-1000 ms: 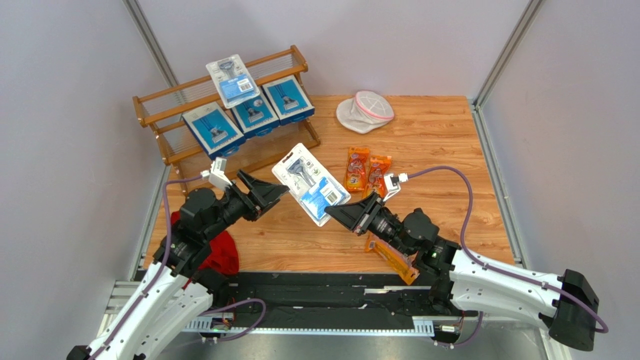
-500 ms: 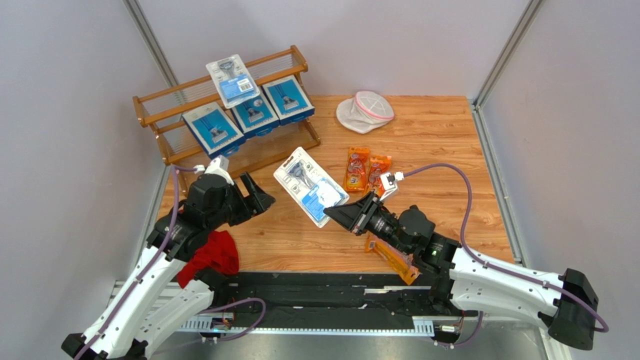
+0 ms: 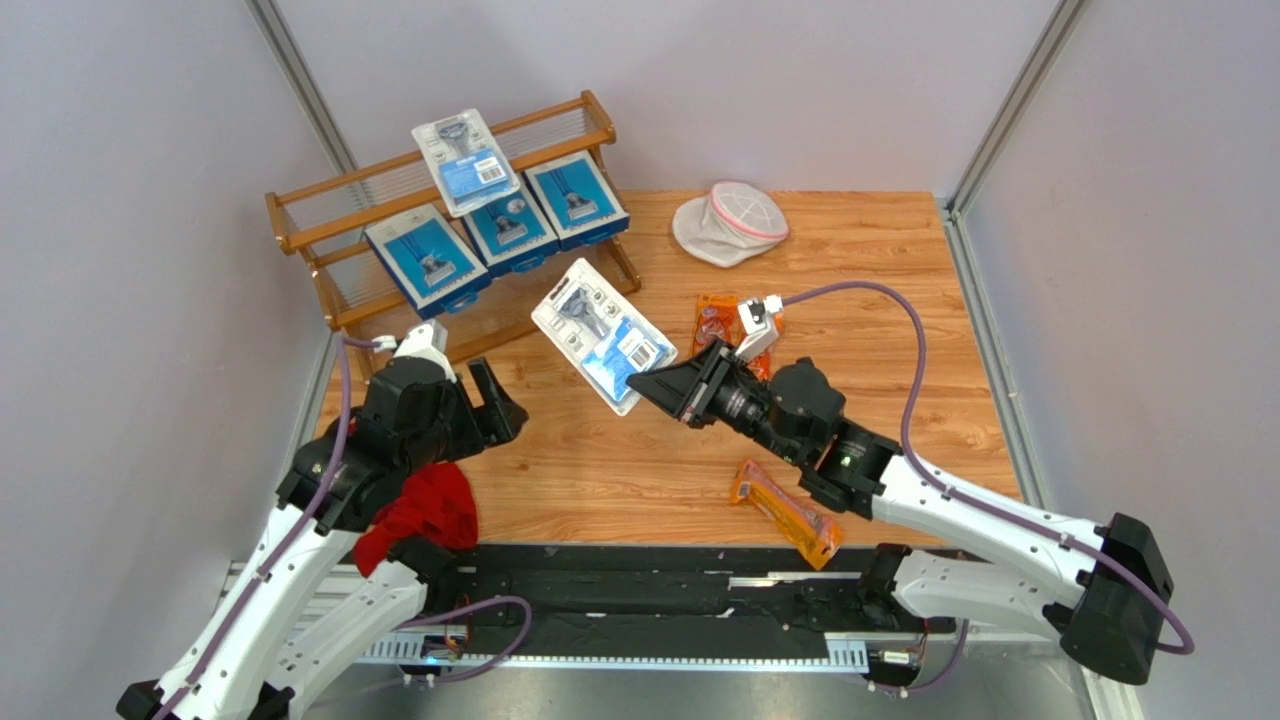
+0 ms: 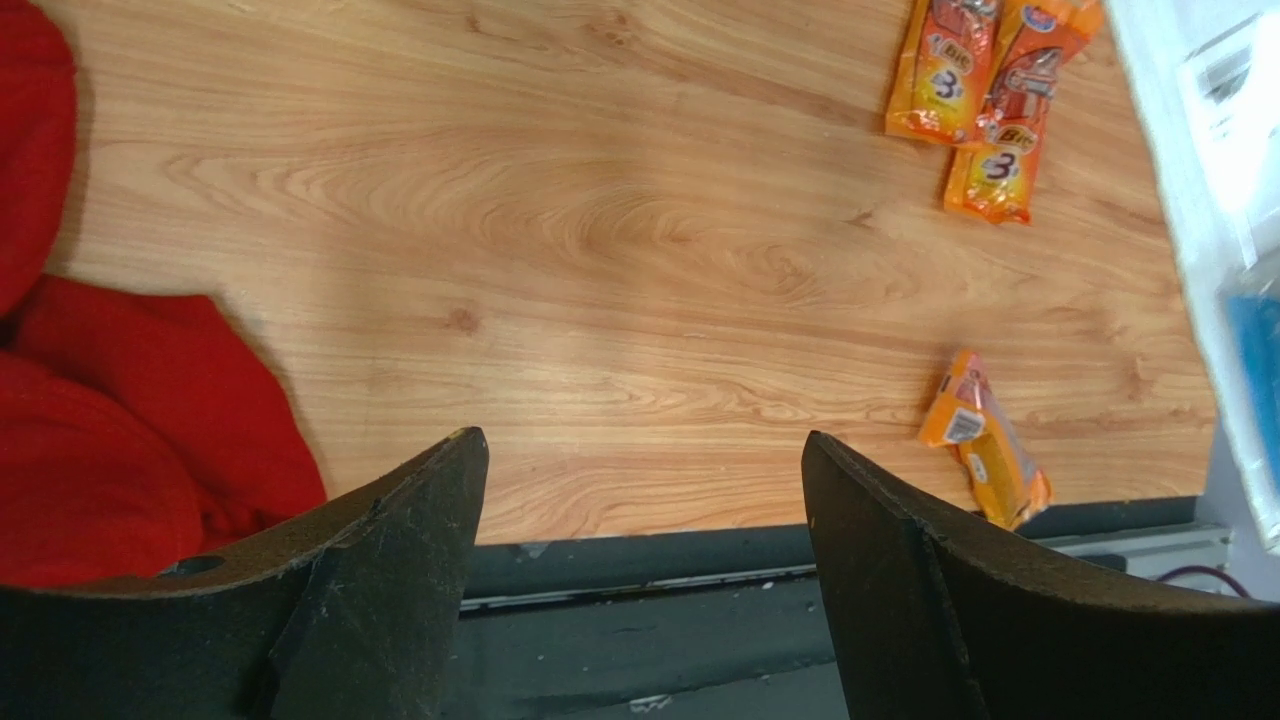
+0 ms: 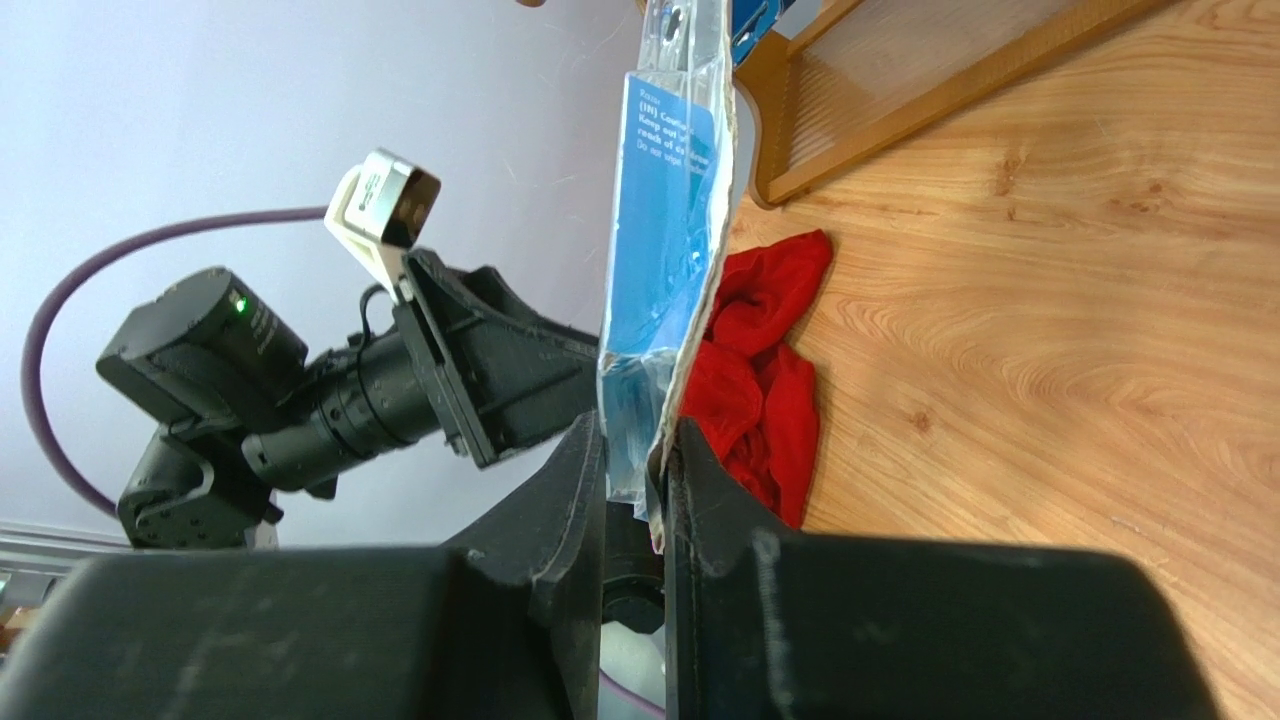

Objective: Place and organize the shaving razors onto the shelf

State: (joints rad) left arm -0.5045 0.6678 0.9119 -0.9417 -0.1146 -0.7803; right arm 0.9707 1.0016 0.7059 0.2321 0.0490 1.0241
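Robot lab cell, grey panel walls (image 3: 135, 225)

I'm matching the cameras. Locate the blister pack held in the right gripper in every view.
Top external: the blister pack sits centre, in the right gripper.
Left wrist: a sliver of it at the right edge.
Right wrist: edge-on, upright, top centre.
Shared landmark: the red cloth.

A light brown wooden table top (image 3: 902, 240) with wavy lines lies under the jaws, plain pale grey walls (image 3: 781, 75) stand far past them and out to both sides, shiny metal strips (image 3: 1010, 105) run up the far corners, and a black rail (image 3: 661, 578) sits behind them.
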